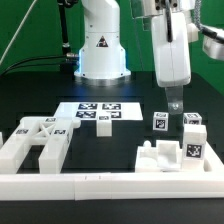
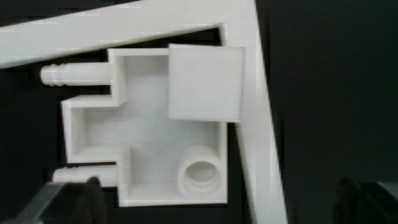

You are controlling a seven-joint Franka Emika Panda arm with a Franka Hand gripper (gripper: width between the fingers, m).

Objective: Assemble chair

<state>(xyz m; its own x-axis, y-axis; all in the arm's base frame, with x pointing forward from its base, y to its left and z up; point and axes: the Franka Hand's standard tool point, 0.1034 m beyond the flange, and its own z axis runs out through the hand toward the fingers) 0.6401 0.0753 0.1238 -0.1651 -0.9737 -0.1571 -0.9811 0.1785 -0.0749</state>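
The chair lies in separate white tagged pieces. A large frame piece [image 1: 35,140] sits at the exterior view's left. Two small tagged blocks [image 1: 160,122] [image 1: 192,122] stand at the right. In front of them a low blocky piece [image 1: 158,157] and a tagged block [image 1: 193,149] rest against the border rail. My gripper [image 1: 173,104] hangs above these right-hand pieces, touching nothing. In the wrist view a blocky piece [image 2: 151,120] with a side peg and a round hole lies below, between my dark fingertips [image 2: 71,196]. The gripper [image 2: 217,202] is open and empty.
The marker board [image 1: 98,112] lies in the middle, in front of the robot base [image 1: 102,50]. The long white border rail [image 1: 100,186] runs along the front and turns up at the right; it also shows in the wrist view [image 2: 260,110] beside the piece.
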